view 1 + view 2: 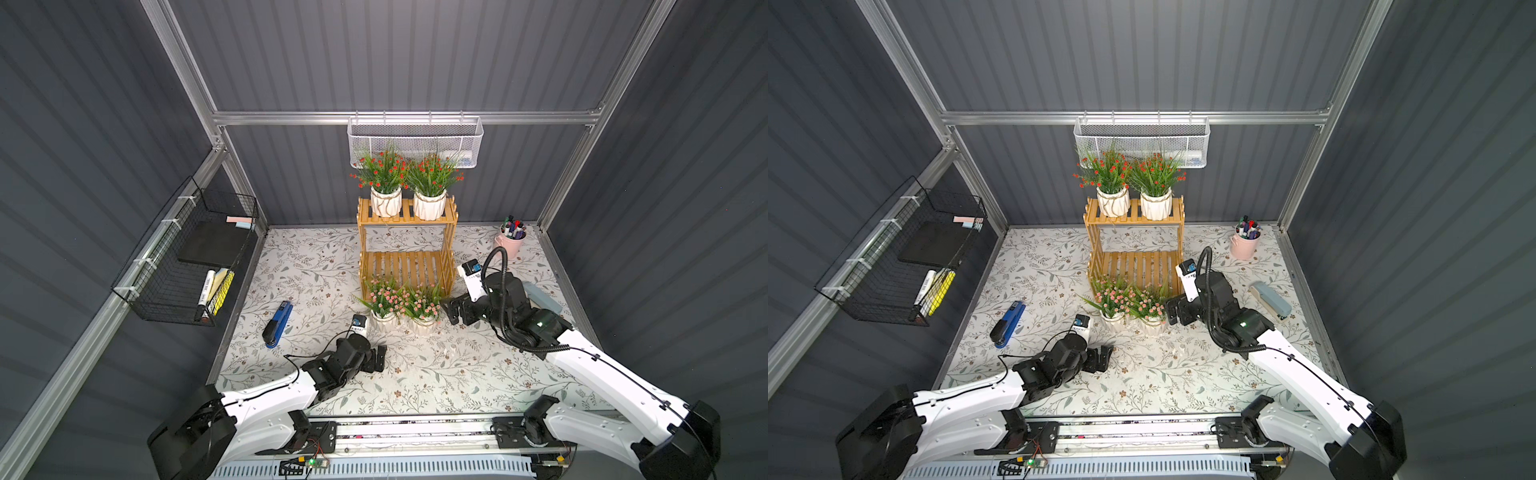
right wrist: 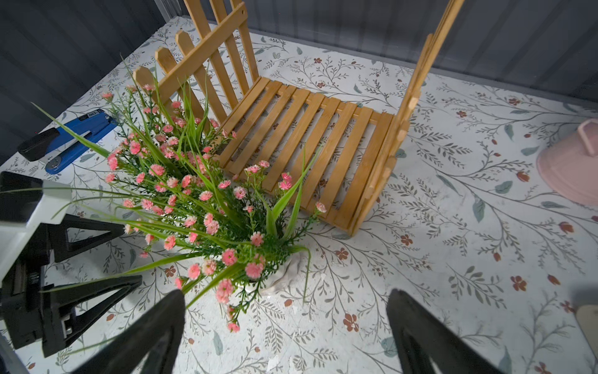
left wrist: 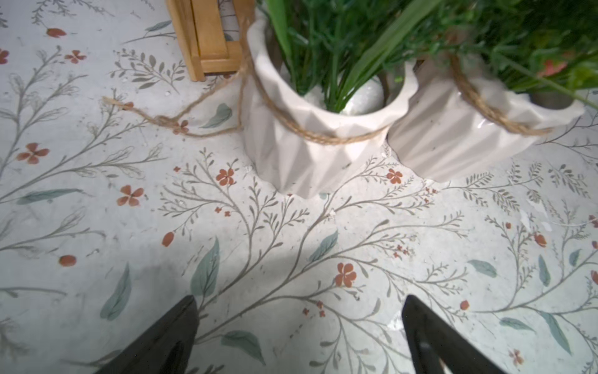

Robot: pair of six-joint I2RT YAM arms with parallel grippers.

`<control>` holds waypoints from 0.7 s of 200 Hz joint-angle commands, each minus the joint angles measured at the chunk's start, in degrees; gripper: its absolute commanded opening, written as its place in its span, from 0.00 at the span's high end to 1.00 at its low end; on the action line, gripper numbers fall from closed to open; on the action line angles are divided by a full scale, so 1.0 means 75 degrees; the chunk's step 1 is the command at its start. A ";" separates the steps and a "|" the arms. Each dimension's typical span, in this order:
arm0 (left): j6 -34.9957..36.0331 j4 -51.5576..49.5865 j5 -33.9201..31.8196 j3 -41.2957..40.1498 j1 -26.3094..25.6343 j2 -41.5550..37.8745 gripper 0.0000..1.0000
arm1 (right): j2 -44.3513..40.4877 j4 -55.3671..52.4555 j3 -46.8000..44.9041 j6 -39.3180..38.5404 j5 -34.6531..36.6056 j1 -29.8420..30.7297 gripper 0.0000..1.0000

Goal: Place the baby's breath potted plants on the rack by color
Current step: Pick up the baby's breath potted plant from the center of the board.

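Floral-print counter (image 1: 457, 374), grey ribbed walls: at centre frame in both top views stands the rack (image 1: 409, 268), its upper tier carrying the left red plant (image 1: 384, 176) and the right red plant (image 1: 432, 178) side by side. The left pink plant (image 1: 381, 297) and the right pink plant (image 1: 424, 305) sit on the counter just in front of the rack's lower tier, pots close together; whether they touch I cannot tell. My left tool (image 1: 382, 359), released and gripping nothing, lies low over the counter just below the left pink plant in the frame. My right tool (image 1: 449, 312), likewise spread wide and empty, hangs just right of the right pink plant. A blue stapler (image 1: 277, 324) lies at left, a pink cup of pens (image 1: 510, 245) at upper right.
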 commanded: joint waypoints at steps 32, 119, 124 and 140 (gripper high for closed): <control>0.0939 0.2475 -0.0025 0.0347 -0.0014 0.1389 0.01 | 0.0240 0.0091 0.0323 0.0006 0.0039 0.0045 0.01; 0.1283 0.3246 -0.0416 0.1167 0.0023 0.2998 0.01 | 0.0135 0.0080 0.0291 -0.0086 -0.0005 0.0036 0.01; 0.1294 0.3311 -0.0434 0.1182 0.0039 0.3080 0.01 | 0.0126 0.0084 0.0279 -0.0092 -0.0015 0.0042 0.01; 0.1270 0.3487 -0.0476 0.1237 0.0143 0.3307 0.01 | 0.0134 0.0062 0.0288 -0.0123 -0.0005 0.0039 0.01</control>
